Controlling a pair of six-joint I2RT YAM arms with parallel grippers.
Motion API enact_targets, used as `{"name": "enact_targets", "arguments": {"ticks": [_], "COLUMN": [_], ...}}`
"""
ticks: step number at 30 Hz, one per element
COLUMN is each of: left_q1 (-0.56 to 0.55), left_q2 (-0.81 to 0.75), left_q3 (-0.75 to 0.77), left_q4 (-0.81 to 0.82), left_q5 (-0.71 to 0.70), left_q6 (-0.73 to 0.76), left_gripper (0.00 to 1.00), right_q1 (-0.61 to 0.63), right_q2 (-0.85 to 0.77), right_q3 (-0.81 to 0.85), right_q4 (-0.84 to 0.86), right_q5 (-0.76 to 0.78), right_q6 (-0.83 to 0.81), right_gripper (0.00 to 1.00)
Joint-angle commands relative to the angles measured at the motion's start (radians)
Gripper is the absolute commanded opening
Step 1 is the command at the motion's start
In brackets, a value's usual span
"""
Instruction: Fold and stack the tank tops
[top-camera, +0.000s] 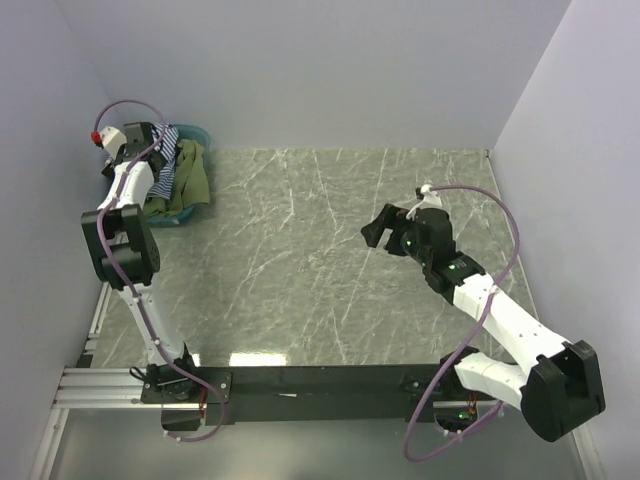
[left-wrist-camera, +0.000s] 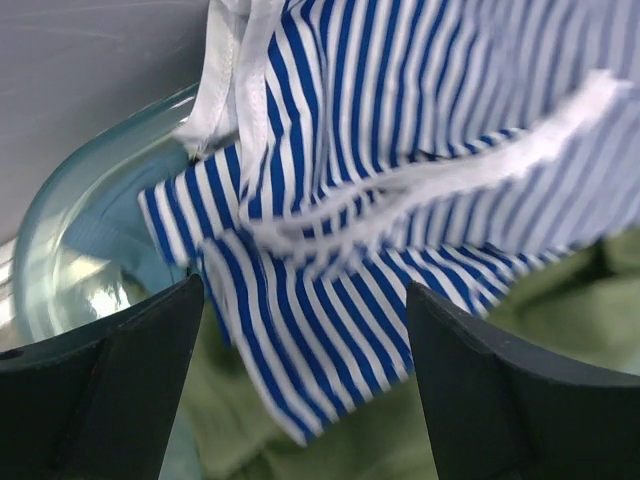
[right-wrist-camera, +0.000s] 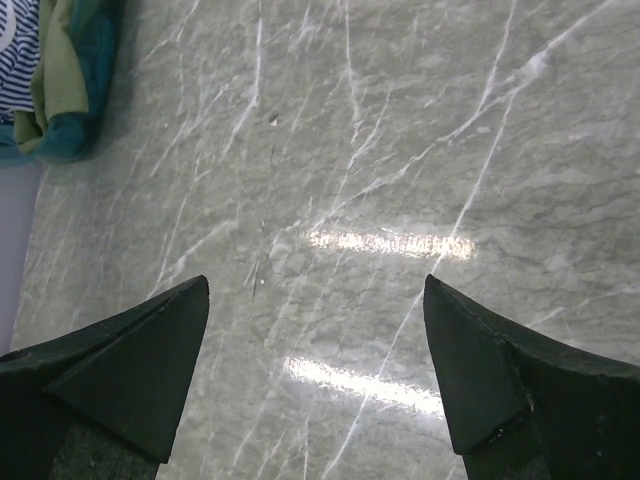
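The striped top (left-wrist-camera: 400, 180) is crumpled, navy-and-white, with its white-trimmed straps bunched at the top. From above it runs as a narrow band, far to near, down the left side of the basin (top-camera: 199, 131) at the far-left corner of the table (top-camera: 330, 250). The olive top (top-camera: 190, 180) heaps beside it, and both sit in the basin. The left claw (left-wrist-camera: 305, 290) is spread wide right over the stripes. The right claw (right-wrist-camera: 315, 285) is spread too, above the table.

The top view looks down from above and behind the arm bases over the whole tabletop (top-camera: 330, 260), the left wrist view sits close above the striped tank top (left-wrist-camera: 400, 150) at the basin (left-wrist-camera: 60, 220), and the right wrist view faces down the tabletop, catching that basin far-left.
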Motion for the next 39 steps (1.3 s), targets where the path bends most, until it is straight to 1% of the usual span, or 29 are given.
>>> {"name": "enact_targets", "arguments": {"ticks": [1,5,8,11,12,14,15,17,18,25,32,37,38,39], "left_q1": [0.026,0.038,0.043,0.043,0.045,0.043,0.043,0.043,0.045,0.031,-0.029,-0.133,-0.188,-0.204], "left_q2": [0.071,0.123,0.129,0.134,0.134,0.122,0.114,0.082,0.068,-0.091,-0.249,-0.381,-0.395,-0.427], "left_q3": [0.101,0.136,0.133,0.155,0.158,0.162,0.162,0.161,0.152,0.12,0.118,0.112,0.116,0.118], "left_q4": [0.043,0.057,0.078,0.086,0.083,0.081,0.081,0.08,0.083,0.116,0.127,0.152,0.152,0.149], "left_q5": [0.037,0.043,0.047,0.063,0.069,0.093,0.104,0.131,0.142,0.244,0.254,0.267,0.247,0.239], "left_q6": [0.052,0.07,0.081,0.092,0.092,0.087,0.085,0.076,0.075,0.078,0.128,0.182,0.193,0.2], "left_gripper": [0.87,0.82,0.71,0.48,0.35,0.23,0.13,0.06,0.01,0.0,0.0,0.0,0.0,0.0], "right_q1": [-0.005,-0.003,-0.005,-0.005,-0.006,-0.006,-0.005,-0.005,-0.005,-0.006,-0.005,-0.006,-0.006,-0.005], "right_q2": [0.021,0.051,0.074,0.092,0.094,0.098,0.098,0.094,0.092,0.06,0.032,0.005,0.003,-0.006], "right_q3": [-0.024,-0.038,-0.041,-0.036,-0.035,-0.036,-0.038,-0.041,-0.041,-0.052,-0.041,-0.018,-0.01,0.002], "right_q4": [0.08,0.1,0.111,0.111,0.112,0.114,0.117,0.12,0.12,0.128,0.111,0.086,0.073,0.068], "right_q5": [-0.04,-0.049,-0.043,-0.046,-0.049,-0.056,-0.059,-0.057,-0.053,-0.046,-0.016,0.007,0.015,0.02], "right_q6": [0.0,-0.002,-0.006,-0.009,-0.008,-0.006,-0.006,-0.005,-0.006,-0.005,-0.011,-0.017,-0.02,-0.022], "right_gripper": [0.93,0.92,0.91,0.89,0.88,0.88,0.87,0.87,0.87,0.87,0.87,0.87,0.87,0.87]}}
